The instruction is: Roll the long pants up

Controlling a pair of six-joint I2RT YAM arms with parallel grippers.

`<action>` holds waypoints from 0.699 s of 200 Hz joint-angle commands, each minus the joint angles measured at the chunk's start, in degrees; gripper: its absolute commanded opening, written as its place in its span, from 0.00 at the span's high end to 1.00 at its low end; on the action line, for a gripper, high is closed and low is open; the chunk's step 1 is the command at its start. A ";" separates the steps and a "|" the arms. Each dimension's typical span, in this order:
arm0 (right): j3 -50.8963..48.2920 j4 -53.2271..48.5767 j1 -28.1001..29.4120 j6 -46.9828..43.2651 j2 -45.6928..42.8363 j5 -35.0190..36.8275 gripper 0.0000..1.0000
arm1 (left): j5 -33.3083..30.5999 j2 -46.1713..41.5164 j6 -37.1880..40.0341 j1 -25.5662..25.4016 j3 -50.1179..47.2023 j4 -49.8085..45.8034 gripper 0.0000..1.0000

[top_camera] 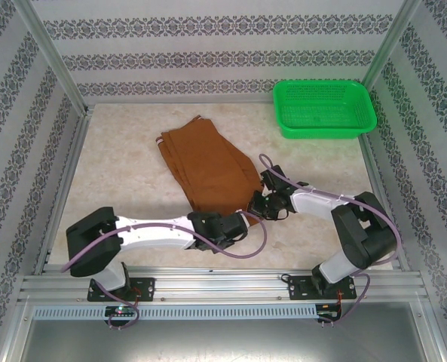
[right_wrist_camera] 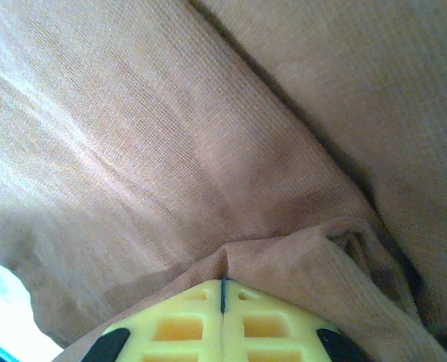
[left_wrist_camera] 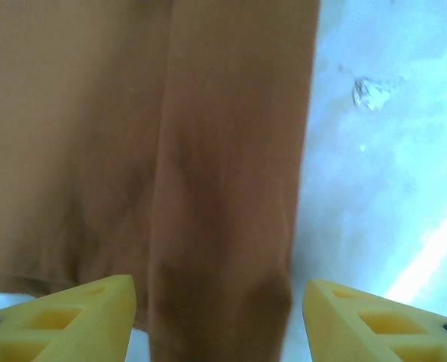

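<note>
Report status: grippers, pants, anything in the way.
Left gripper open over pants near end. Right gripper shut, pinching cloth. Pants flat, not yet rolled. Basket far right, clear.

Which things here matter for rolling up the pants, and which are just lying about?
In the job:
- long pants
- right gripper, jaws shut on a pinch of the cloth
- left gripper, jaws open over the pants' near edge

Lying about:
- green basket, at the table's far right corner, apart from the pants
</note>
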 commanded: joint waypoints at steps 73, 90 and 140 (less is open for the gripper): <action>-3.91 -6.79 -3.48 -2.52 -0.49 0.85 1.00 | 3.17 14.03 6.12 1.06 4.35 0.73 0.40; -3.49 -6.83 -3.67 -2.74 0.41 0.45 1.00 | 5.00 15.81 5.87 2.68 4.63 0.90 0.40; -2.70 -6.71 -3.77 -2.56 1.98 0.11 1.00 | 9.88 23.66 2.47 9.08 6.79 -1.91 0.62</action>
